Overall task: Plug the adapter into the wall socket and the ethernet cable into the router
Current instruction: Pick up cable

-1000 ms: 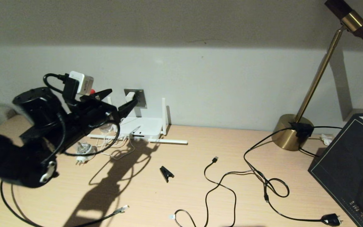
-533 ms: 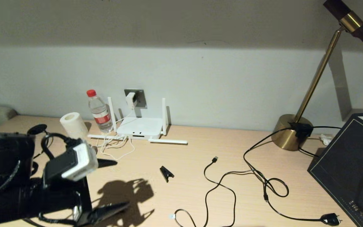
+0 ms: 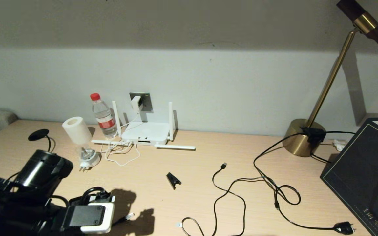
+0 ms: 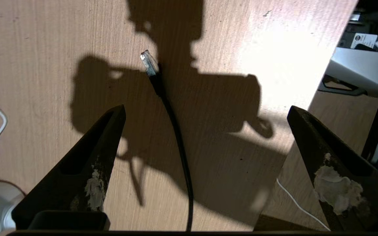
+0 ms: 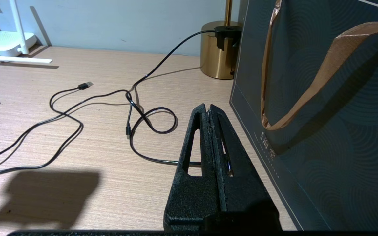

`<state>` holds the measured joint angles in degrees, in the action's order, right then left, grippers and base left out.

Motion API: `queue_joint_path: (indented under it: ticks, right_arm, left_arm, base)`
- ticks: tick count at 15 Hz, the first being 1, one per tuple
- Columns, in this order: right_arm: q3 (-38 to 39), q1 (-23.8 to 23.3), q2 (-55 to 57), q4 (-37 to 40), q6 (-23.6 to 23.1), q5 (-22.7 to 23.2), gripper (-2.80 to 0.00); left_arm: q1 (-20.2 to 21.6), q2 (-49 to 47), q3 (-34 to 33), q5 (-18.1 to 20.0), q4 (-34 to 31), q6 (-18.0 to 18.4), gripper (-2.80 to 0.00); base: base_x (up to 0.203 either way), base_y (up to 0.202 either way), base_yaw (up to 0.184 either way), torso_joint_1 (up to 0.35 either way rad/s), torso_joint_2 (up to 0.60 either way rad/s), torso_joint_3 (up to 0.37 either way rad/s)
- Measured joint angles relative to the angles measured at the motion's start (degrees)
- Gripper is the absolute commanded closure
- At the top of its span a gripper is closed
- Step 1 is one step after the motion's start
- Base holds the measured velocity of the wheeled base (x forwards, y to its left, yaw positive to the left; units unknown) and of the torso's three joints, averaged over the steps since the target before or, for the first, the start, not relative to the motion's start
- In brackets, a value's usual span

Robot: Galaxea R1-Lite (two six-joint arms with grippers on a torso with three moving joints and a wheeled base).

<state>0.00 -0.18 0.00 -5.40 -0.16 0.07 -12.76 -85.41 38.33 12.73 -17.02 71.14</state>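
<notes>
The white adapter (image 3: 136, 102) sits in the grey wall socket (image 3: 146, 98) on the back wall, and its thin white cord runs down to the router (image 3: 146, 132) below. The router lies flat with its antennas up and out. My left arm is low at the table's front left. In the left wrist view my left gripper (image 4: 206, 109) is open above the ethernet cable (image 4: 176, 131), one finger on each side and not touching it. The cable's clear connector (image 4: 149, 63) lies on the wood ahead of the fingertips, and its tip also shows in the head view as the ethernet connector (image 3: 129, 216). My right gripper (image 5: 208, 108) is shut and empty.
A water bottle (image 3: 103, 116), a paper roll (image 3: 75, 130) and a round travel plug (image 3: 89, 159) stand left of the router. A black clip (image 3: 173, 180), a thin USB cable (image 3: 223, 193) and a cord with a mains plug (image 3: 345, 227) lie mid-table. A brass lamp base (image 3: 302, 136) and a dark bag (image 3: 363, 170) are on the right.
My left gripper has drawn back from the wall socket, leaving the adapter plugged in. The arm swung down to the table's front left, over the ethernet cable. The right arm stays still.
</notes>
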Motion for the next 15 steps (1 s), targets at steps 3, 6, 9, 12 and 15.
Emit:
queue_joint_path:
  ticks: [3, 6, 9, 12, 15]
  right_arm:
    - [0.00, 0.00, 0.00, 0.00, 0.02, -0.02, 0.00]
    - [0.00, 0.00, 0.00, 0.00, 0.02, 0.00, 0.00]
    - [0.00, 0.00, 0.00, 0.02, 0.02, 0.02, 0.00]
    - [0.00, 0.00, 0.00, 0.00, 0.00, -0.02, 0.00]
    - [0.00, 0.00, 0.00, 0.00, 0.00, 0.00, 0.00]
  left_arm:
    - [0.01, -6.31, 3.04, -0.05, 1.09, 0.71, -2.80]
    - [0.20, -12.22, 5.22, -0.05, 3.47, 0.90, -2.80]
    - [1.17, -16.35, 6.27, -0.05, 3.75, 1.05, -2.80]
    - [2.05, -18.42, 6.31, -0.05, 3.71, 1.98, -2.80]
    - [2.46, -19.41, 6.33, -0.05, 3.71, 2.09, -2.80]
  base:
    - [0.000, 0.000, 0.000, 0.000, 0.00, 0.000]
    - [0.000, 0.000, 0.000, 0.000, 0.00, 0.000]
    - [0.000, 0.000, 0.000, 0.000, 0.00, 0.000]
    - [0.000, 0.000, 0.000, 0.000, 0.00, 0.000]
    - [0.000, 0.000, 0.000, 0.000, 0.00, 0.000]
